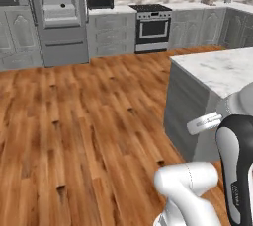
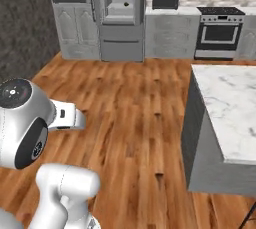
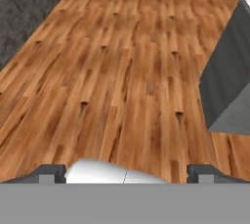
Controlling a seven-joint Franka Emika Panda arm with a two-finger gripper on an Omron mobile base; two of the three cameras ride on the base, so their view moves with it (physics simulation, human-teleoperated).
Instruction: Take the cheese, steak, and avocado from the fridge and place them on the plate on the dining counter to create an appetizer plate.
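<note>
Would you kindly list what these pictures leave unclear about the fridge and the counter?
- Fridge shelves, right base view: one dark speck, too small to identify.
- Dining counter, left base view: cut off by the right edge.
- Gripper, hand view: fingertips wide apart, nothing between them.

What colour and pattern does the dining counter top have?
White marble with grey veins; the dining counter shows best in the right base view.

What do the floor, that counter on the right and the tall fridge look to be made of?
Floor: glossy wood planks, with visible grain and knots. Dining counter: polished white marble top, judging by grey veins, on a plain matte grey base. Fridge: probably brushed metal, flat grey sheen.
</note>
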